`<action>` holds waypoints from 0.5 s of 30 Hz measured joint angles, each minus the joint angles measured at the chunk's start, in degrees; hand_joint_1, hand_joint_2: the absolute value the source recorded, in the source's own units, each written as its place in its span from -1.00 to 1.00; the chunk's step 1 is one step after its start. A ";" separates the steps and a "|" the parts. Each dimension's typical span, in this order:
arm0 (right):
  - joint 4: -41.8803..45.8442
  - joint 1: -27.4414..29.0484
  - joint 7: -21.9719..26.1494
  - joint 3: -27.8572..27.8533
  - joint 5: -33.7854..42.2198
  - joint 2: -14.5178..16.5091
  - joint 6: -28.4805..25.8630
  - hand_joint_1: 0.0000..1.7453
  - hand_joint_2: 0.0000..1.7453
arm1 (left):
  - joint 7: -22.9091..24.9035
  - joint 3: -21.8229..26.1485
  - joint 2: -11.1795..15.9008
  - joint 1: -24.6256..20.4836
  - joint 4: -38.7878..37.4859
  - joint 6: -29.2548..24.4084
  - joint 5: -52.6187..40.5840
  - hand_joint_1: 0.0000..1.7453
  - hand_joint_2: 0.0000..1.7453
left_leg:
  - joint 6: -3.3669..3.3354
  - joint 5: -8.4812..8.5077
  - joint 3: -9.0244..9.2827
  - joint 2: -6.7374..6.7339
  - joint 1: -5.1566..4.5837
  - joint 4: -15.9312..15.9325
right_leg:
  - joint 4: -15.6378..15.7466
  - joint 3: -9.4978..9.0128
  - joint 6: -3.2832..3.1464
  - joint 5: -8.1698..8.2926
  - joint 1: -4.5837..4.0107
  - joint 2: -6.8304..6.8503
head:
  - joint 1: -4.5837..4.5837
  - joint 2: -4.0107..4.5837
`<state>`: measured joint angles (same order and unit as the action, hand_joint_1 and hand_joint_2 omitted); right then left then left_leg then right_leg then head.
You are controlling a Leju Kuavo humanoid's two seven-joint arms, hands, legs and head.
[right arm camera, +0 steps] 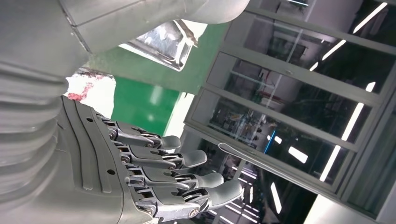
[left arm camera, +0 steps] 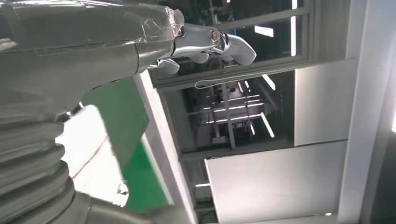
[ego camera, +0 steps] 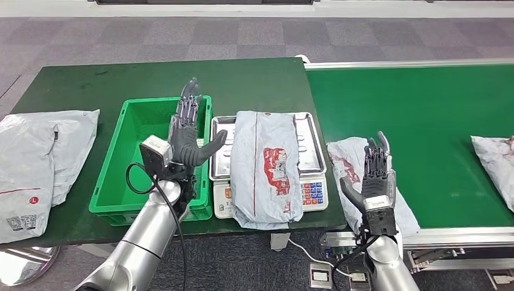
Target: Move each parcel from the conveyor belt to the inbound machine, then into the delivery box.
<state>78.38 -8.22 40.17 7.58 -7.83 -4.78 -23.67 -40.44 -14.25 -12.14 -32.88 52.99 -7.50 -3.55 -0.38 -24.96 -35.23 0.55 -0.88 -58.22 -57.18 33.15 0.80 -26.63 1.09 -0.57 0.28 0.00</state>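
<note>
Parcel (ego camera: 265,167) lies lengthwise on the scale (ego camera: 309,151), overhanging its front edge and covering part of the keypad. This reads as the inbound-machine stage: weighed, not yet boxed. Green box (ego camera: 118,182) sits just left of the scale, something whitish visible inside it by the right wall.

Left hand (ego camera: 188,136) is raised between box and scale, fingers straight and apart, thumb out toward the parcel, holding nothing. Right hand (ego camera: 374,179) is upright over a second parcel (ego camera: 351,167) at the near end of the belt (ego camera: 424,121), fingers spread, also holding nothing; right wrist view confirms fingers extended and apart.

Third parcel (ego camera: 497,157) lies further along the belt at the right edge. Two flat parcels (ego camera: 36,157) rest on the table (ego camera: 254,79), left of the box.

Judgement: next move is for the left hand to come down on the scale parcel, grip it, and carry it sideways into the box. Soft bag, likely to sag; grip near the middle.
</note>
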 joint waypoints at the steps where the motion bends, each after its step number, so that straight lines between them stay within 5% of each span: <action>1: 0.00 -0.03 0.01 -0.01 -0.31 0.05 -0.13 -1.00 1.00 | 0.00 0.00 0.04 0.02 0.24 -0.47 -0.21 -1.00 1.00 | 0.00 0.00 0.00 0.02 0.00 0.00 | 0.00 -0.01 0.00 0.00 0.00 0.01 | 0.00 0.00; 6: 0.00 -0.13 0.00 -0.05 -1.12 0.18 -0.38 -1.00 1.00 | 0.04 -0.08 0.26 0.05 0.56 -4.91 -1.75 -1.00 1.00 | -0.01 0.01 0.00 0.06 0.00 0.00 | 0.00 -0.03 0.00 0.00 0.00 0.02 | 0.00 0.00; 15: 0.00 -0.14 0.01 -0.74 -1.15 0.34 -0.40 -1.00 1.00 | 0.04 -0.09 0.38 0.05 0.57 -5.19 -1.89 -1.00 1.00 | -0.01 0.01 -0.01 0.07 0.00 0.00 | 0.00 -0.02 0.00 0.00 0.00 0.02 | 0.00 0.00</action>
<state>78.38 -8.36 40.18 6.84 -8.98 -4.44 -24.06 -40.39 -14.34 -11.76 -32.83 53.57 -12.68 -5.44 -0.39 -24.95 -35.24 0.62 -0.88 -58.22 -57.17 33.12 0.80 -26.63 1.09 -0.56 0.28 0.00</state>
